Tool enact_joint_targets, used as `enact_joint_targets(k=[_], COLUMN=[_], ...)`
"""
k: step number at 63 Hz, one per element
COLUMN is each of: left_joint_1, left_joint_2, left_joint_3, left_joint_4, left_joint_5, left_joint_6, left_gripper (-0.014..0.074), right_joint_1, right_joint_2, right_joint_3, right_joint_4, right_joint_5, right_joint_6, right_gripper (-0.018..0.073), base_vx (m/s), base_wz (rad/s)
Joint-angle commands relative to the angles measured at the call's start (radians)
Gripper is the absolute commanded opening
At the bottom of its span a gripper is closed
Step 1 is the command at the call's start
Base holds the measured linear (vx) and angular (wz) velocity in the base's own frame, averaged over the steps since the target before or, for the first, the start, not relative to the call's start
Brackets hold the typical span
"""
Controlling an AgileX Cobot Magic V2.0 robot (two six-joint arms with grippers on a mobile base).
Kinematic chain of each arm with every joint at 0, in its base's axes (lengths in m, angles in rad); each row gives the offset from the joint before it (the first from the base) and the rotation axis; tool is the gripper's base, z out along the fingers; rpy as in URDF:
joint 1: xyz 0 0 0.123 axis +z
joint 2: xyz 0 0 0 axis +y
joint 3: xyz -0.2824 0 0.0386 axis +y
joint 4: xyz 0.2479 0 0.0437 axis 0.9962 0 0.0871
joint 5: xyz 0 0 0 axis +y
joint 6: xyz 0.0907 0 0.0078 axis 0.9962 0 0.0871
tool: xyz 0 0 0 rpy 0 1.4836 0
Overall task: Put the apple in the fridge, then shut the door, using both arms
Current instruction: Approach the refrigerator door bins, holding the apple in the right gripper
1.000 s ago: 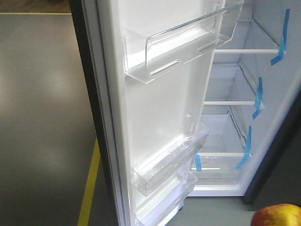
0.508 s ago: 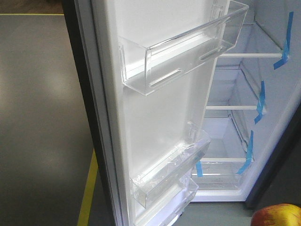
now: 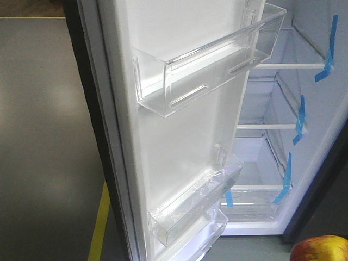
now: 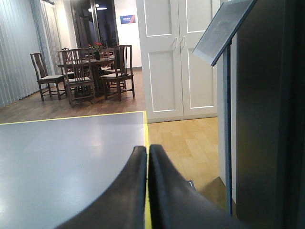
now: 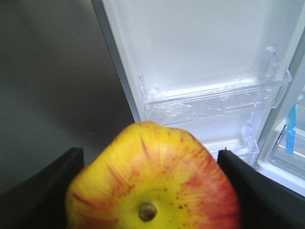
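In front, the door (image 3: 179, 141) stands open on the fridge (image 3: 255, 103), the apple (image 3: 321, 249) low at right, outside. The left wrist shows the left gripper (image 4: 147, 155) clenched, empty, over grey floor (image 4: 62, 157). The right wrist shows the right gripper (image 5: 150, 162) grasping the apple, facing the door's bins (image 5: 214, 98).

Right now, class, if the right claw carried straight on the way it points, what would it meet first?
Probably a clear bin on the door, beyond the apple the right claw holds; depth unclear.

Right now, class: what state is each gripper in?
Left gripper: shut, holding nothing.
Right gripper: shut on the apple.
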Motion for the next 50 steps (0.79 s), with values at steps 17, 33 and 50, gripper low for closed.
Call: enact_joint_targets(k=[17,33,50], left_joint_1=[-0.007,-0.007,-0.007], left_joint_2=[-0.015,-0.015,-0.015], left_joint_3=[0.021,0.021,0.021], left_joint_4=[-0.009,-0.009,-0.009], left_joint_5=[-0.068,-0.068,-0.068], left_joint_6=[-0.002,-0.002,-0.002], left_gripper=[-0.0006,-0.0006,-0.0006], right_joint_1=[0.002,0.002,0.002], right_joint_2=[0.007,0.007,0.007], right_joint_3=[-0.029,-0.029,-0.029], right_joint_4=[0.016,0.025,0.039], right_joint_5=[-0.072,-0.077,-0.053], right_joint_6=[-0.001,-0.001,-0.002], right_gripper=[0.0377,0.0377,0.0377], base_vx=[0.0,0.0,0.0], base_wz=[0.0,0.0,0.0])
